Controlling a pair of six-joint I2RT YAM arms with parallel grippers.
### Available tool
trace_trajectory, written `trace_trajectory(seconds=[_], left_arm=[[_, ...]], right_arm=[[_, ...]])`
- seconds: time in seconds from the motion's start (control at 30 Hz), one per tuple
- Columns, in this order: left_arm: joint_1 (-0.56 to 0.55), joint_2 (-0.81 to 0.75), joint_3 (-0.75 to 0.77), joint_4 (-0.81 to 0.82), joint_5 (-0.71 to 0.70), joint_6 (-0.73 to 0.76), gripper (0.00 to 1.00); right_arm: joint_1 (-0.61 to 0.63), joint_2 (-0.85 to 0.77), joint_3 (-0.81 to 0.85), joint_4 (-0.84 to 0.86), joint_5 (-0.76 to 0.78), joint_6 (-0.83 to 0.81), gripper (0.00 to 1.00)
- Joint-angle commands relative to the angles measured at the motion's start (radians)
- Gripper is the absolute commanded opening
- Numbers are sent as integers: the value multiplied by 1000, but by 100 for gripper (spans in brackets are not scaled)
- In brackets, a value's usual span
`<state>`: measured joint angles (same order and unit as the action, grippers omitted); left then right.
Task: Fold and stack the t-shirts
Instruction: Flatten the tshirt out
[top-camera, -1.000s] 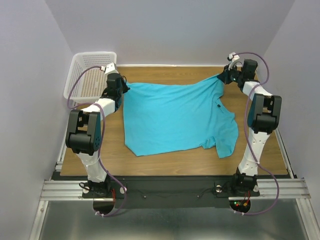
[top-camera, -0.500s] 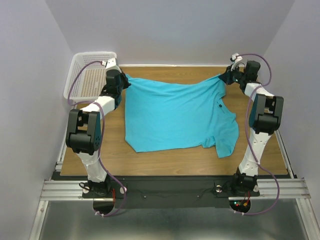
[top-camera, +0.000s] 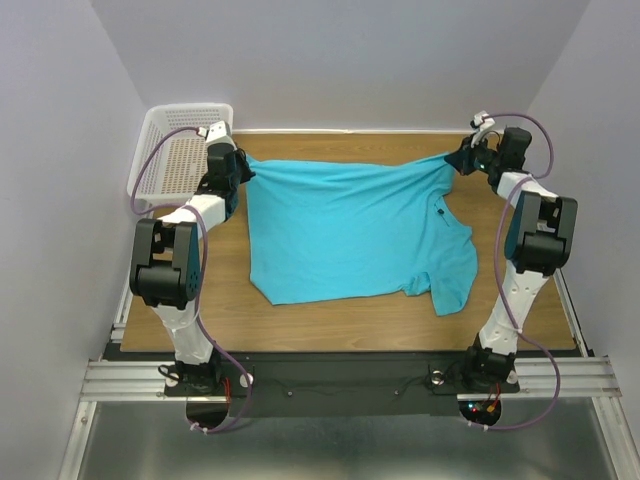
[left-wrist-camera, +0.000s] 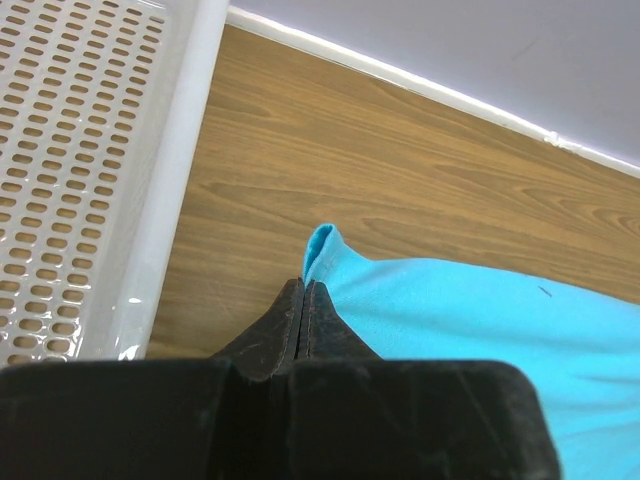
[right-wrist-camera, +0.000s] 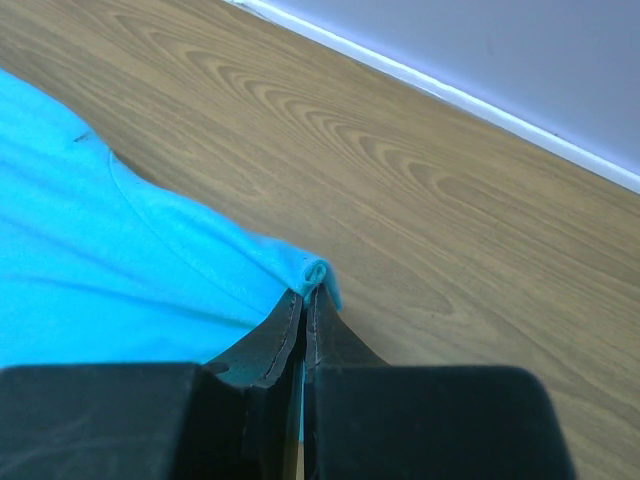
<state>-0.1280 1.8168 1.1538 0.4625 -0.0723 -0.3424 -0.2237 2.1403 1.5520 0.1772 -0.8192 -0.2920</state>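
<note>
A turquoise t-shirt (top-camera: 350, 235) lies spread on the table (top-camera: 330, 322), far corners pinched by the left gripper (left-wrist-camera: 303, 292) and right gripper (right-wrist-camera: 308, 297). Light, limp cloth; hems and corners likely hold best.

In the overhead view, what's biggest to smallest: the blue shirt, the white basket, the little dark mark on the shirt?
1. turquoise shirt, clearly largest
2. white basket, partly behind an arm
3. dark mark, tiny
</note>
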Motion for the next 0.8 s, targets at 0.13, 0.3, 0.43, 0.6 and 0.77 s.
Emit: trace_trajectory(seconds=[0.13, 0.3, 0.43, 0.6, 0.77], left_arm=[[10, -16, 29, 30, 66, 59, 0], [17, -27, 7, 34, 68, 68, 0], [25, -25, -2, 33, 68, 57, 0], [27, -14, 3, 31, 97, 56, 0], [28, 6, 26, 28, 108, 54, 0]], right_arm=[[-16, -92, -105, 157, -106, 39, 1], [-25, -128, -161, 206, -130, 54, 1], [-35, -132, -171, 232, -107, 77, 0], [-37, -79, -100, 246, -48, 103, 1], [-36, 58, 72, 245, -107, 149, 1]])
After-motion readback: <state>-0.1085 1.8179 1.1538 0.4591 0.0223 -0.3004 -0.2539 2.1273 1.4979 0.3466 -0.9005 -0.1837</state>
